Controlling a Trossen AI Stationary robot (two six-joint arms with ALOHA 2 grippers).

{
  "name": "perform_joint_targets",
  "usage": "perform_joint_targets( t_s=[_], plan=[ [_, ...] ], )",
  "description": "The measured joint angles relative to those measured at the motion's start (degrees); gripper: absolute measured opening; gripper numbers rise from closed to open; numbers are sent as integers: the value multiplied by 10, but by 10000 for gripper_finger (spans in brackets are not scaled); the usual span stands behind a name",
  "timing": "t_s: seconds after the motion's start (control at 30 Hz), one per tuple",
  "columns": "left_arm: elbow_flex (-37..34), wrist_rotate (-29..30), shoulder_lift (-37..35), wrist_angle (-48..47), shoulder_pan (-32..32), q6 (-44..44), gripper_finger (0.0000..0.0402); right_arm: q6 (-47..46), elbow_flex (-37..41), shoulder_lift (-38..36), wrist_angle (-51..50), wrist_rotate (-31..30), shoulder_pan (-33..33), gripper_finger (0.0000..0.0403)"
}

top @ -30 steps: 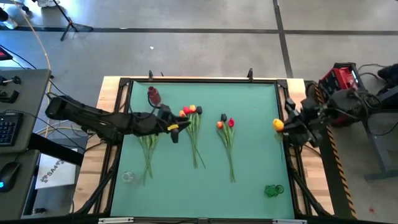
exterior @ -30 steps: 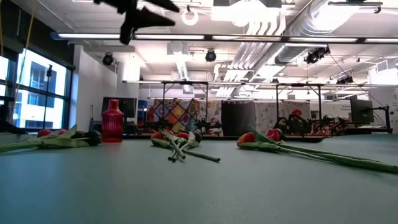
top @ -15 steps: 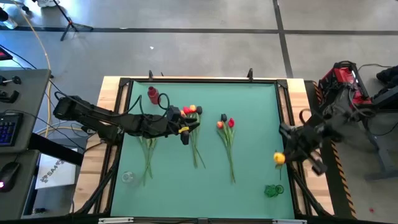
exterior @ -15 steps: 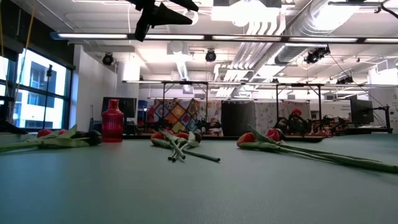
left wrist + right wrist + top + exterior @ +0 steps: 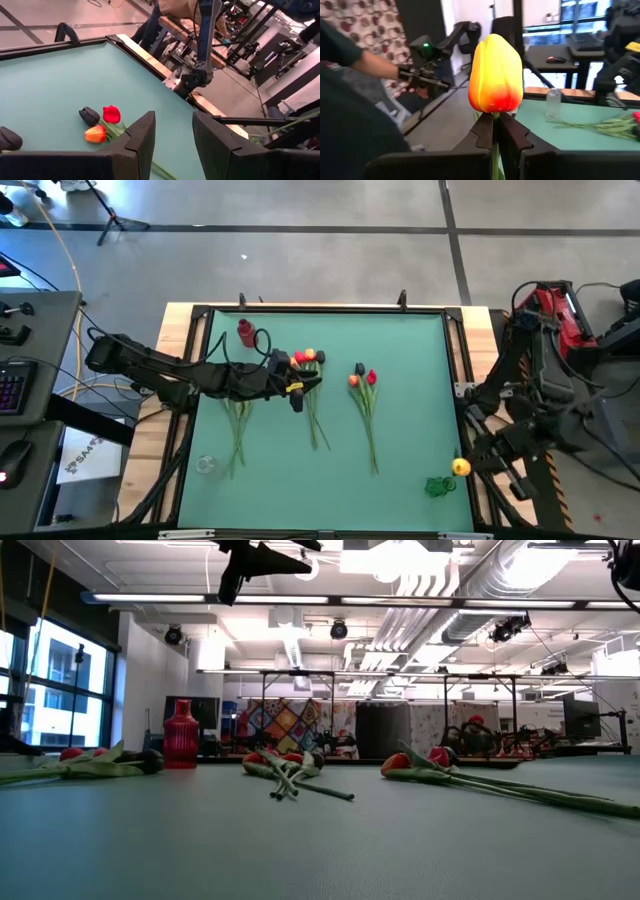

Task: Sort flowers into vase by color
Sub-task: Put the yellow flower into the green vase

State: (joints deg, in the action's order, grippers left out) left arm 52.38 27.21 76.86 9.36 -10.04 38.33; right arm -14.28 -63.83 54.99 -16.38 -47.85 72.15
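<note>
An orange-yellow tulip (image 5: 496, 75) is carried by my right gripper (image 5: 495, 122), which is shut on it. In the high view its head (image 5: 460, 467) hovers at the table's right edge, just beyond a small green vase (image 5: 440, 485). My left gripper (image 5: 172, 125) is open and touches nothing. It hangs high (image 5: 262, 560) over the middle bunch of tulips (image 5: 312, 395). Two more bunches lie flat, one on the left (image 5: 238, 420) and one right of centre (image 5: 365, 405). A red vase (image 5: 246, 332) stands at the far left, a clear vase (image 5: 205, 465) at the near left. My right gripper pinches the tulip's green stem (image 5: 494, 116) between its two fingers, right under the head. The head stands up just past the fingertips (image 5: 482, 127). The flower is lifted clear of the table; its lower stem is hidden behind the fingers.
The table has a raised frame rail (image 5: 468, 410) along its right edge, close to my right arm. A person's sleeve and forearm (image 5: 365, 62) show in the room beyond the table. Bare green surface (image 5: 300, 490) lies along the near edge between the clear and green vases.
My right gripper has carried the orange-yellow tulip along the table's right edge toward the near edge, from about mid-depth to beside the green vase, staying shut on it. My left gripper shifted a little toward the table's right over the middle bunch, then held still.
</note>
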Motion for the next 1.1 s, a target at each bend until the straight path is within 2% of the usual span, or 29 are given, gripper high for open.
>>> perform_joint_targets(
  t_s=[0.33, 0.63, 0.87, 0.97, 1.1],
  plan=[
    [0, 0, 0, 0, -3, 6, 119, -18, 0, 49, 3, -92, 29, 0],
    [0, -1, 0, 0, -6, 15, 119, -93, 0, 55, -25, -96, 55, 0],
    [0, -1, 0, 0, -12, 16, 119, -170, 0, 55, -86, -90, 75, 2],
    [0, 2, 0, 0, -19, 16, 119, -198, 0, 54, -102, -91, 80, 20],
    [0, 5, 0, 0, -27, 18, 119, -241, 0, 44, -119, -89, 83, 76]
  ],
)
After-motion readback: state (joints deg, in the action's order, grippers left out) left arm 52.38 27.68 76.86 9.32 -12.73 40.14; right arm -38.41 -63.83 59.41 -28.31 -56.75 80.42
